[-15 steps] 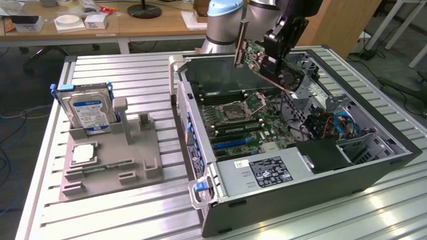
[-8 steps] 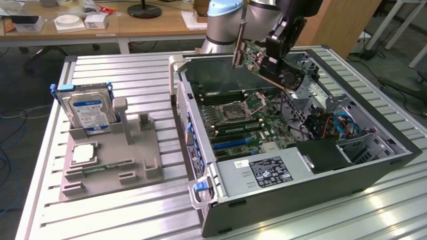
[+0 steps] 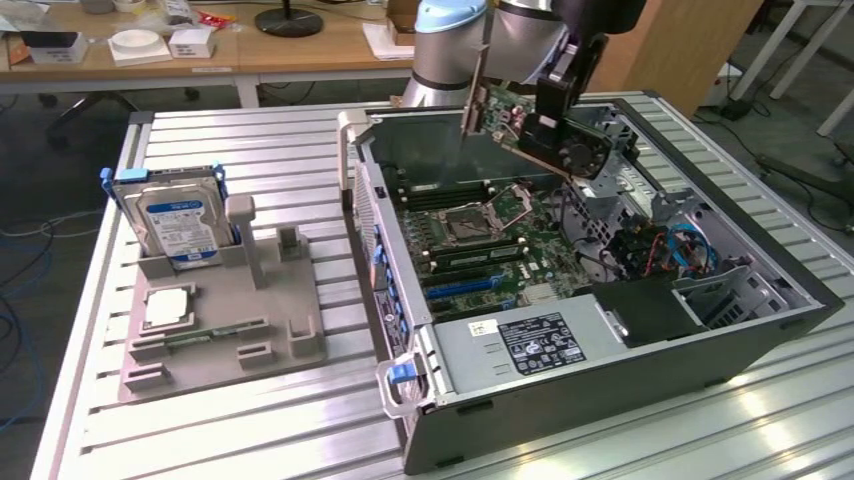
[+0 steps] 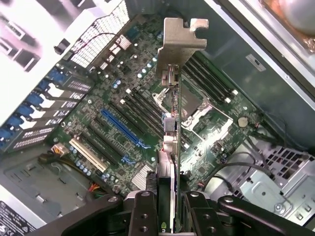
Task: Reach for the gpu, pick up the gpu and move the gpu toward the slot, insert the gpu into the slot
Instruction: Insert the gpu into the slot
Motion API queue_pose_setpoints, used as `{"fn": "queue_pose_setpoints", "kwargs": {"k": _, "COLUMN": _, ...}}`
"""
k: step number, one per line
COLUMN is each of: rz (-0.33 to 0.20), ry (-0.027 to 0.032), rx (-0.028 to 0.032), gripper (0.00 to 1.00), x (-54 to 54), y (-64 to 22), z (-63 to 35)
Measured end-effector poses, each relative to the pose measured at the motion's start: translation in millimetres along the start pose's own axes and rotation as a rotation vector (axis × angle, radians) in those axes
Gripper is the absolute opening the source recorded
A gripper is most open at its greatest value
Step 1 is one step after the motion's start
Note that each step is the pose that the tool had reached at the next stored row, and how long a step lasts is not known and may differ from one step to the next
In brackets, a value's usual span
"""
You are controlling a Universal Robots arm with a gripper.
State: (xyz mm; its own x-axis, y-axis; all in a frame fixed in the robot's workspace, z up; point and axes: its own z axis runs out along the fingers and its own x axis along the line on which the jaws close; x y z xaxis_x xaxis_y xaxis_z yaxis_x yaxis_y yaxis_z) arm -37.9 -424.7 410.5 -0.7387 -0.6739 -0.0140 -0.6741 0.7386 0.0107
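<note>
End effector (image 3: 550, 112) fingers are clamped on the thin, flat, green-and-black gpu (image 3: 514, 112) with a metal end bracket, holding it tilted in the air above the open dark-grey metal computer case (image 3: 601, 400). The card's round black fan sits just below the end effector.

The wrist view adds what the exterior view hides. There the gpu (image 4: 170, 123) is seen edge-on, running straight out from between the 2 black fingers (image 4: 142, 211), with the bracket at its far end. Beyond it lies the green motherboard (image 4: 113, 88). The long blue plastic slot (image 4: 123, 129) lies off to one side of the card's line, well apart from it. The square metal-framed processor socket (image 4: 197, 105) lies under the card's other side.

The exterior view alone shows the surroundings. Well away from the end effector, on the exterior view's left, a grey moulded tray (image 3: 267, 330) holds an upright silver hard drive with a blue-white label (image 3: 180, 225). Case and tray rest on a ribbed aluminium table (image 3: 240, 430). Behind the arm stands a wooden desk (image 3: 267, 50) with small white boxes.
</note>
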Motion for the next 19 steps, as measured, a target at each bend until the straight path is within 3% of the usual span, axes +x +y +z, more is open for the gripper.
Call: {"fn": "queue_pose_setpoints", "kwargs": {"k": 19, "rz": -0.219, "ry": 0.0023, "rx": -0.0031, "gripper": 0.27, "x": 0.3, "y": -0.4, "z": 0.0}}
